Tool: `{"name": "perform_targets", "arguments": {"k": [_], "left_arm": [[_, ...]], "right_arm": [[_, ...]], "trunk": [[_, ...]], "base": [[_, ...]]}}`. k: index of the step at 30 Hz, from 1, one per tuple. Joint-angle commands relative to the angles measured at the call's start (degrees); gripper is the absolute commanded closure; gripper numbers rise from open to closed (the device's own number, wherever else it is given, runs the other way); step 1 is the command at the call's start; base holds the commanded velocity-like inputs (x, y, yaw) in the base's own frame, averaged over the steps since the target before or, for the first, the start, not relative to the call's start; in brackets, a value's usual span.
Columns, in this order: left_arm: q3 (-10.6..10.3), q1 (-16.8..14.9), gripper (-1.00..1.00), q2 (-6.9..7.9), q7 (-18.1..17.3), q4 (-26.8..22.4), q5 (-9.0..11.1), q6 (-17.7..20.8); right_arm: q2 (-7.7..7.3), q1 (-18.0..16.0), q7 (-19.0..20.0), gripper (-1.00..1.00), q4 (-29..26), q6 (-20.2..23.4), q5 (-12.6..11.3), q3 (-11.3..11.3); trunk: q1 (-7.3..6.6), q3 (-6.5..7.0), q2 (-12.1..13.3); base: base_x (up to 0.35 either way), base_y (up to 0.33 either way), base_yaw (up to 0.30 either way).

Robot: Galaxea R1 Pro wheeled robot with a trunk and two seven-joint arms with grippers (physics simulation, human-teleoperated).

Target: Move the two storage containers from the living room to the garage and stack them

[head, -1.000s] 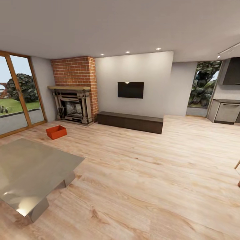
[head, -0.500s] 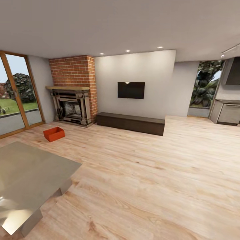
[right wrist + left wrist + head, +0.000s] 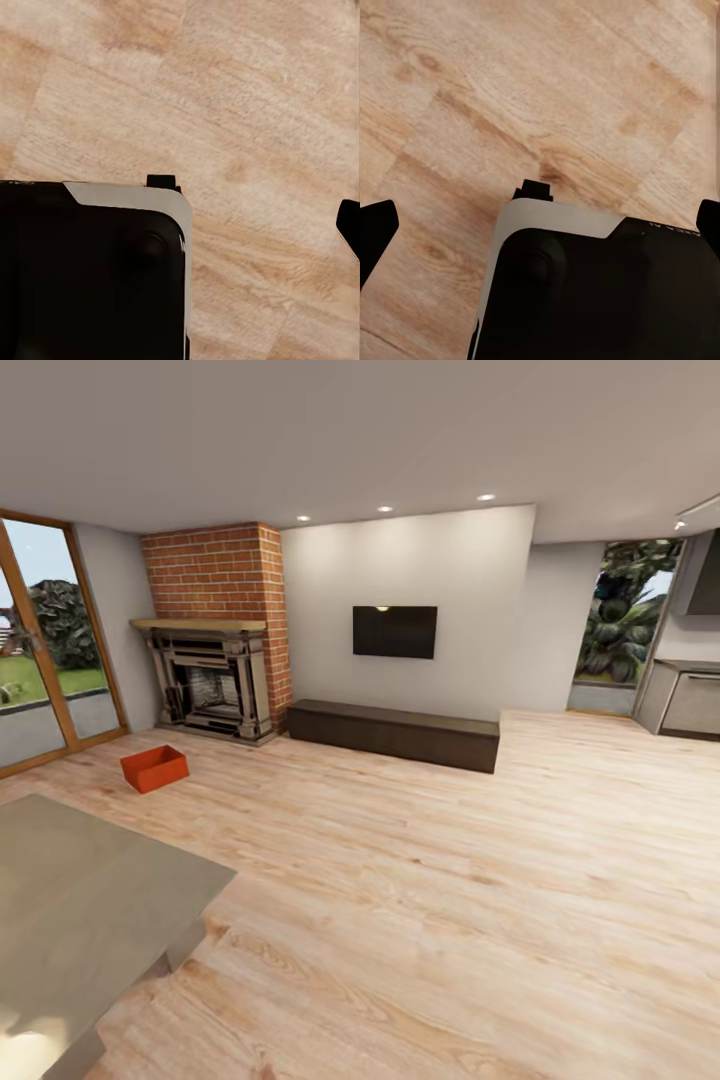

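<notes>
In the head view one red-orange open-top storage container point(image 3: 154, 767) stands on the light wood-plank floor point(image 3: 430, 880) of the living room, far off to the left in front of the brick fireplace point(image 3: 212, 678). Nothing lies in it that I can make out. My left gripper point(image 3: 540, 232) hangs over the planks above the robot's dark base, open, its black fingertips point(image 3: 375, 232) at opposite edges of the left wrist view. A fingertip point(image 3: 349, 225) of my right gripper sits at the edge of the right wrist view, spread wide, over bare planks.
A grey low table point(image 3: 80, 900) fills the near left. A long dark bench point(image 3: 395, 732) runs under the wall TV point(image 3: 394, 631). Glass doors point(image 3: 45, 650) close the left side; kitchen units point(image 3: 690, 700) stand far right. Open plank floor stretches ahead.
The whole picture has spread outward, so the camera has moved; the table has slid toward the lower left corner. The container itself has not moved.
</notes>
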Motion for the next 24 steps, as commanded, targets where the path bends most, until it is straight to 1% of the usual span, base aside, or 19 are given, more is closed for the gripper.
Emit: {"name": "perform_targets", "arguments": {"k": [1, 15, 24], "left_arm": [[-0.49, -0.04, -1.00, -0.01, 0.14, 0.01, 0.44, -0.13], [-0.49, -0.03, -1.00, 0.04, 0.14, 0.01, 0.43, -0.13], [-0.49, -0.04, -1.00, 0.02, 0.14, 0.01, 0.45, -0.13]], "right_arm": [[0.01, -0.08, -0.11, -1.00, 0.18, -0.33, -0.37, 0.48], [0.05, -0.08, -0.11, -1.00, 0.18, -0.36, -0.37, 0.48], [0.10, -0.08, -0.11, -1.00, 0.18, -0.32, -0.37, 0.48]], "trunk": [[0.04, -0.09, -0.06], [0.04, -0.09, -0.06], [0.04, -0.09, -0.06]], "base": [[0.323, 0.000, 0.000], [0.323, 0.000, -0.002], [0.323, 0.000, -0.103]]}}
